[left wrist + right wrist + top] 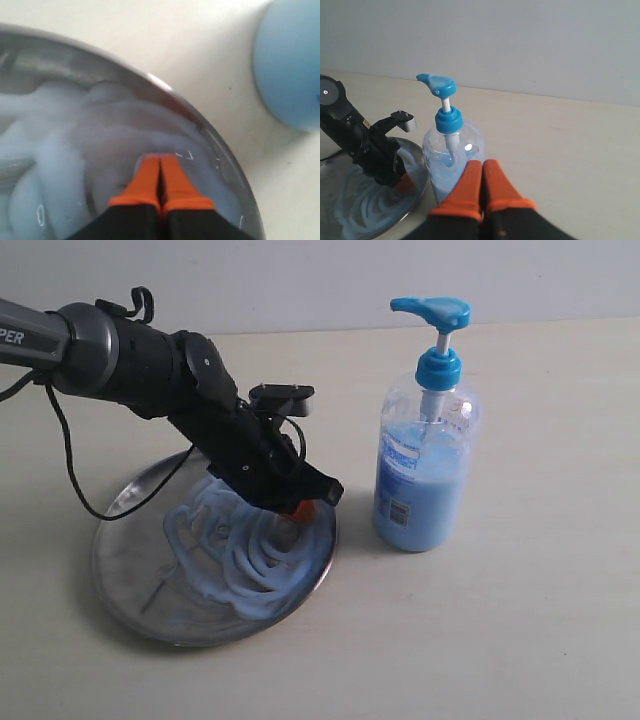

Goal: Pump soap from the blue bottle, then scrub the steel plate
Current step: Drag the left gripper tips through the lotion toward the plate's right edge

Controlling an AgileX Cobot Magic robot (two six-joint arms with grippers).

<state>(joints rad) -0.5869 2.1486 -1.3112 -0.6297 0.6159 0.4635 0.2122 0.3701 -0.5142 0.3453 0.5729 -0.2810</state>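
Observation:
The round steel plate (125, 590) lies on the table, streaked with pale blue soap (250, 565) in swirled bands. My left gripper (298, 508) is shut, its orange fingertips (150, 170) pressed down into the soap (60, 165) near the plate's right rim (165, 90). The blue bottle (425, 465) stands upright just right of the plate, pump head raised. My right gripper (482, 167) is shut on nothing, hovering clear of the bottle (452, 150); it does not show in the exterior view. The right wrist view also shows the plate (417, 160) and the left arm over it.
A black cable (75, 465) hangs from the left arm down across the plate's left side. Bare pale tabletop (520, 620) lies around the bottle and plate. A light wall (520, 40) rises behind the table.

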